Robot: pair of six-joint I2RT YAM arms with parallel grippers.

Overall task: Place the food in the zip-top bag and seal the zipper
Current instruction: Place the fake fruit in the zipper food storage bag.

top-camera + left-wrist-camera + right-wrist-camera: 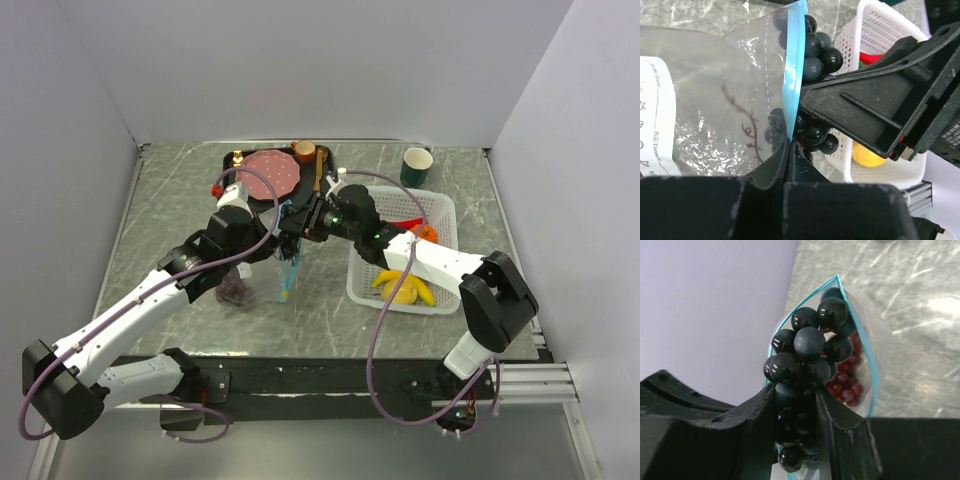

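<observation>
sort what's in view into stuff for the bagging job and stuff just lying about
For the job: zip-top bag, teal zipper, dark grapes, bananas, red chili, orange fruit.
Lying about: pink plate, green cup, white mesh basket.

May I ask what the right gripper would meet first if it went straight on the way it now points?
Probably the open mouth of the bag: the right gripper, closed on dark grapes, points into it, and red berries lie deeper inside. Depth is hard to judge.
</observation>
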